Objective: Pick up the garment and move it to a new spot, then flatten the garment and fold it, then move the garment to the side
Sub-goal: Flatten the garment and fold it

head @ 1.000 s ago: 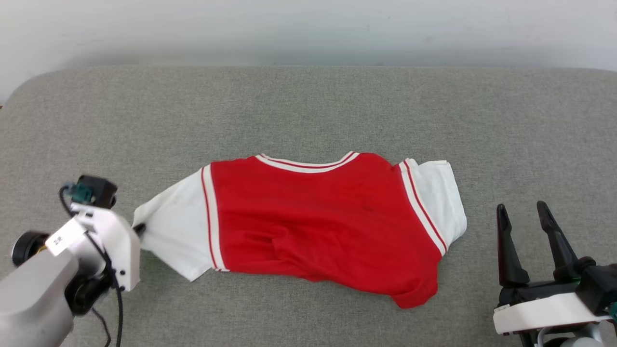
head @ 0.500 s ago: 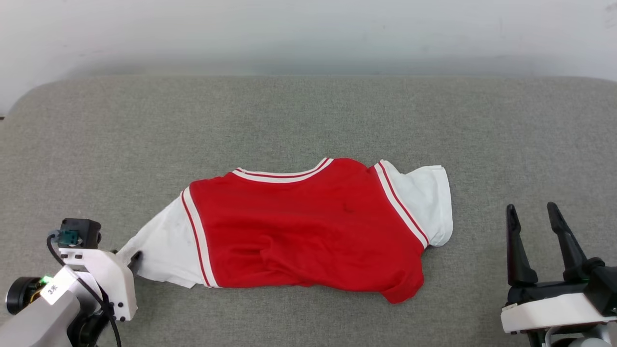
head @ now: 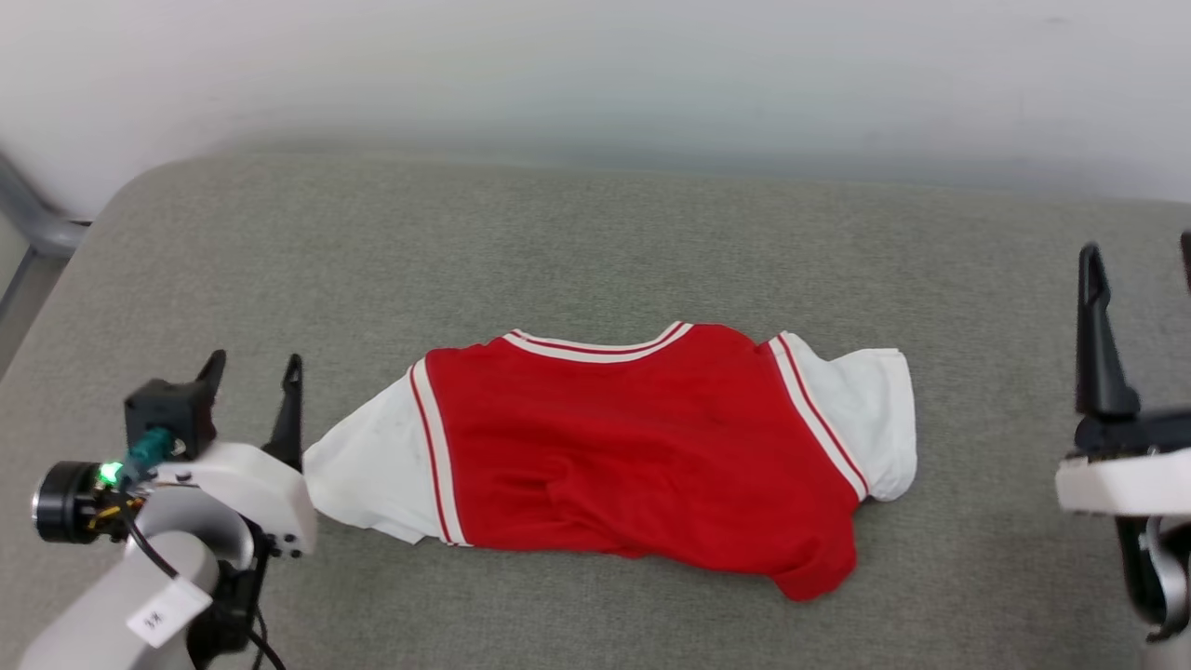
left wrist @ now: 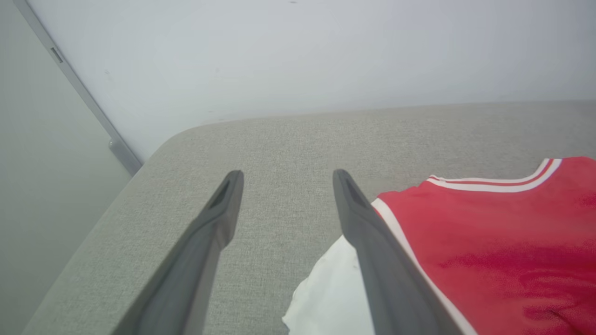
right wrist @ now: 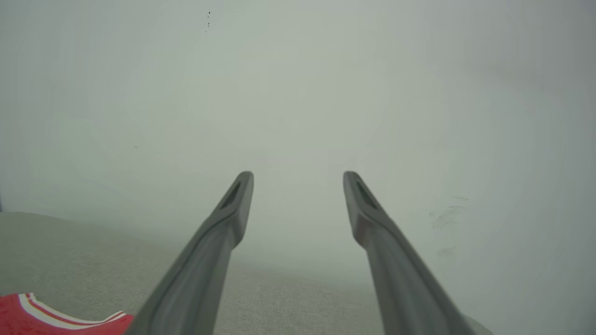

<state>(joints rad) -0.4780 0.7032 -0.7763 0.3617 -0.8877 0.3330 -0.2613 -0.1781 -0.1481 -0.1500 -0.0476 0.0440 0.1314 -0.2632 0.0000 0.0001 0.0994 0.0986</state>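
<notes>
Garment (head: 642, 437) lies spread on the grey worktop (head: 595, 233); left pincer (head: 257, 358) gapes wide beside its white sleeve (head: 372, 465), right pincer (head: 1140, 247) equally wide, aimed at the wall (right wrist: 298, 70).

Soft even light, garment (head: 642, 437) barely shadowed; right wrist view seemingly hazy.

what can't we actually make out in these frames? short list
- Underside of the garment: head view, hidden by its own top layer.
- Right gripper, outer finger: head view, cut off by the right edge.
- Part of the white sleeve: left wrist view, covered by a finger of the left gripper.
- Most of the garment: right wrist view, cut off at the bottom-left corner.
</notes>
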